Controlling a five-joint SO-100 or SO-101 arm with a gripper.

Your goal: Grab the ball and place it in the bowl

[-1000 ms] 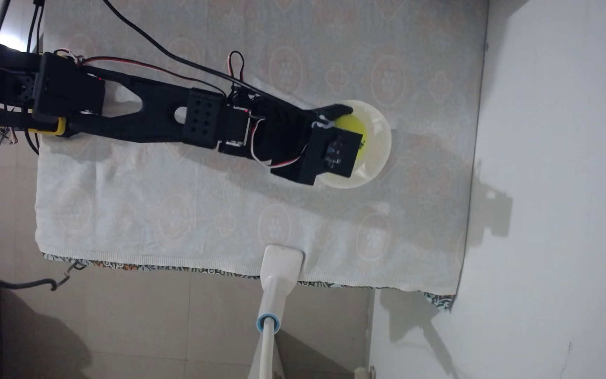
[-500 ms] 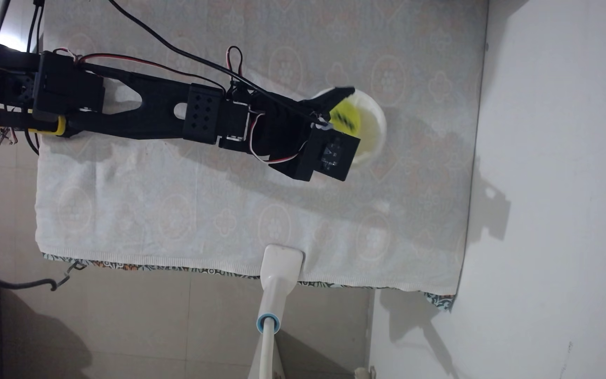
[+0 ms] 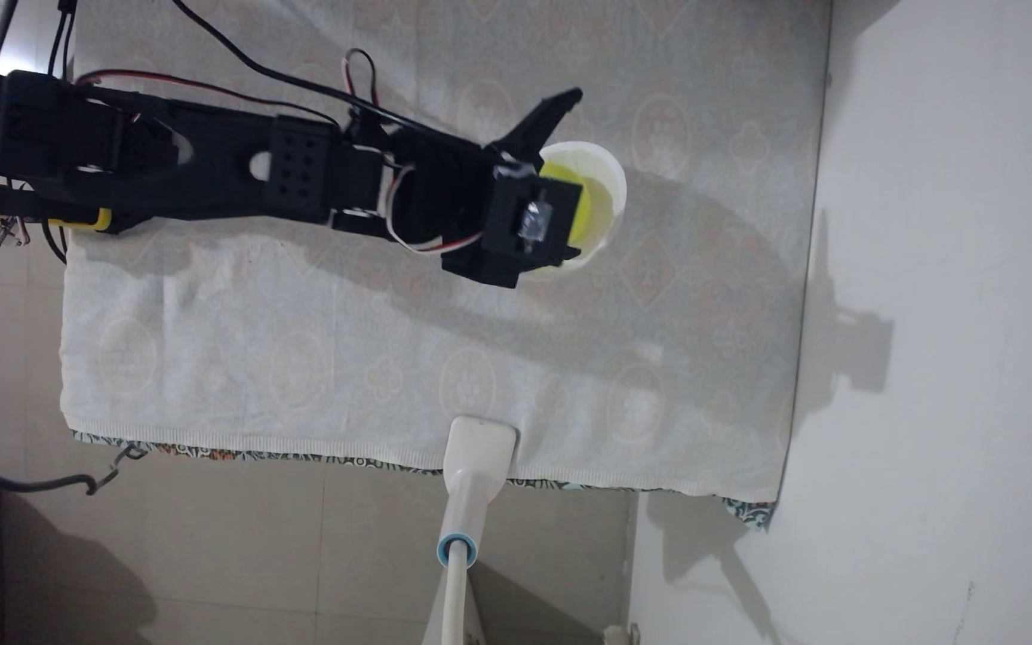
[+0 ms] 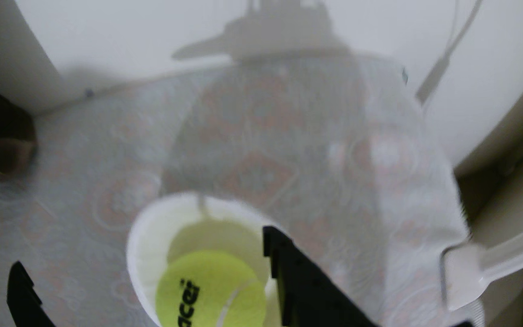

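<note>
The yellow-green ball (image 3: 593, 208) (image 4: 210, 289) rests inside the white bowl (image 3: 594, 155) (image 4: 147, 239) on the patterned cloth. Its black lettering faces the wrist camera. My gripper (image 3: 570, 162) (image 4: 142, 248) hangs above the bowl, open and holding nothing. In the fixed view one finger (image 3: 554, 115) splays out above the bowl, while the black camera block hides the other finger and part of the ball. The wrist view shows the fingers standing wide apart, one far left of the bowl, the other at its right rim.
A white clamp on a gooseneck (image 3: 479, 446) (image 4: 474, 273) grips the cloth's near edge. Past the bowl the cloth (image 3: 718, 310) ends at a pale wall (image 3: 935, 248). Cables loop over the arm (image 3: 222, 161). A dark object (image 4: 5, 135) sits at the far left of the wrist view.
The jaws have swung wide open and let go of the ball, which now lies in the bowl. The arm has drawn back leftward, and the bowl sits further up-left than before.
</note>
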